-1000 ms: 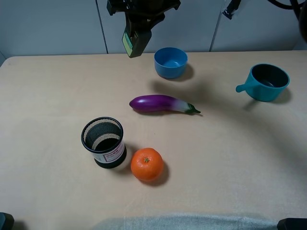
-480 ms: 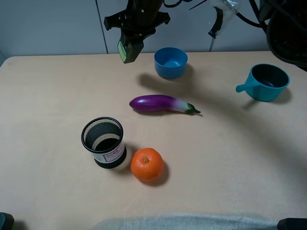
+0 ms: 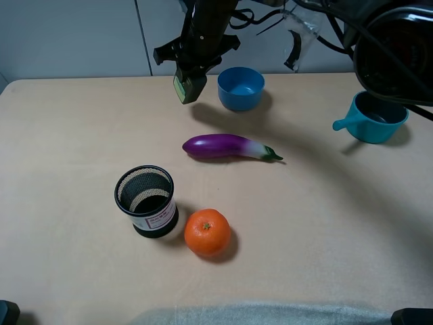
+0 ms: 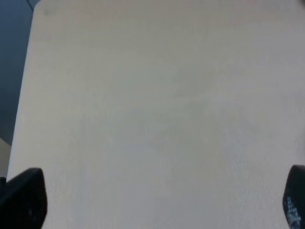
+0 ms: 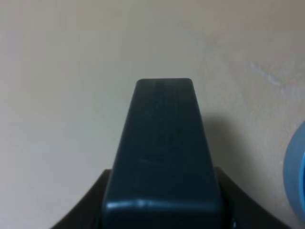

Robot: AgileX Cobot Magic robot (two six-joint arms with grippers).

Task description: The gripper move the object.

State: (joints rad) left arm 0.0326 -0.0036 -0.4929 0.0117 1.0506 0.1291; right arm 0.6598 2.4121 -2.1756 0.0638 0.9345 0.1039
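The right gripper [image 3: 195, 59] is clamped on a dark block and holds it at the far side of the surface [image 3: 325, 223], just beside the blue bowl [image 3: 241, 88]. The block hangs with its pale green side to the left. Its shadow falls apart from it, so I judge it is lifted and not yet set down. In the right wrist view the dark body of the block [image 5: 162, 152] fills the middle, with bare surface under it and the bowl's rim at the edge.

So the pick seems done and the carry is going on. What is left, I think, is to put the block down and let go. Where it should land, I cannot tell.

The left gripper [image 4: 162, 198] has its jaws wide apart over bare surface and holds nothing.

There are 3 containers. The blue bowl looks empty. The teal cup [image 3: 375, 116] with a side handle is dark inside, and I see nothing in it. The mesh cup [image 3: 145, 200] near the orange [image 3: 207, 232] also shows nothing inside. An eggplant [image 3: 226, 147] lies in the middle, inside no container.
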